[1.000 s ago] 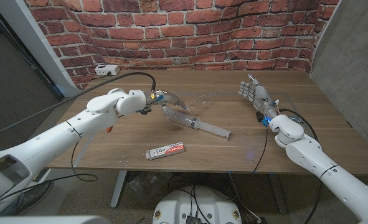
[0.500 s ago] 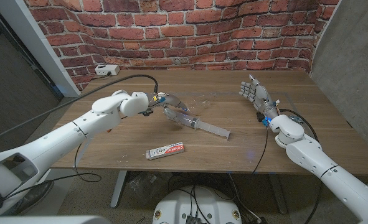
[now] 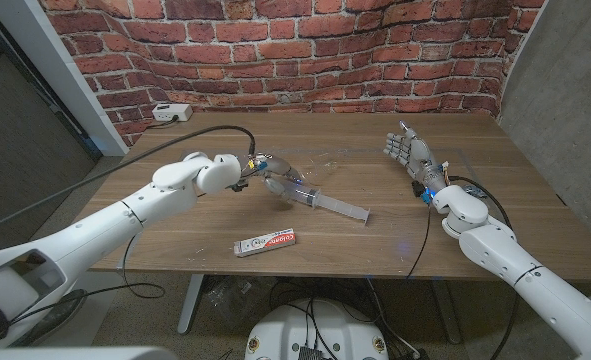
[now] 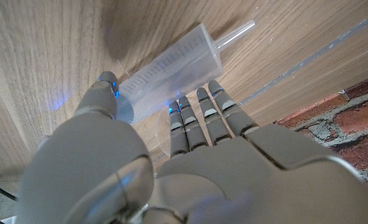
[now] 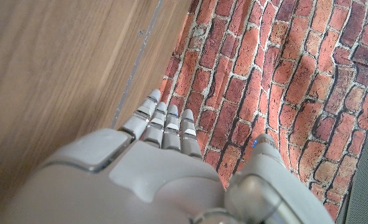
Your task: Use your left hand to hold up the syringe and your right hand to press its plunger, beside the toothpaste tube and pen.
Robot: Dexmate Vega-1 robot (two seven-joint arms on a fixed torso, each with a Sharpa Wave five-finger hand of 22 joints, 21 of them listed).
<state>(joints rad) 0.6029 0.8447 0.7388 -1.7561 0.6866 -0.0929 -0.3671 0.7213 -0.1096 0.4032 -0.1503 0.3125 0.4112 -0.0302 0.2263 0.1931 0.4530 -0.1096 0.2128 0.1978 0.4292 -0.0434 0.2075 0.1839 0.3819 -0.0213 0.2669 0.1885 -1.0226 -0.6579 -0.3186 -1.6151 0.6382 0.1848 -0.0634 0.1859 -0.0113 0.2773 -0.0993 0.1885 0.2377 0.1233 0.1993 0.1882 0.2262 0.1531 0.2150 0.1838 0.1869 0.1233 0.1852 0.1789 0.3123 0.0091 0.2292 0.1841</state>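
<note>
syringe [image 3: 323, 200], one, lies flat on the wooden table [image 3: 375, 240] near its middle; one toothpaste tube [image 3: 264, 243] lies nearer the front edge, well apart. left hand [image 3: 278, 176] reaches over the barrel's end, its fingers [image 4: 199, 118] and thumb at either side of it, seemingly touching, though a firm grip is unclear. right hand [image 3: 407, 152] stands upright, fingers extended, holding nothing.

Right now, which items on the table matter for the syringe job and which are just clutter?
Job:
- syringe, lying on the table
- left hand, at the syringe's barrel
- right hand, open, apart from the syringe
- toothpaste tube, landmark only

Clutter:
- white box at the table's back-left edge
- black cable
</note>
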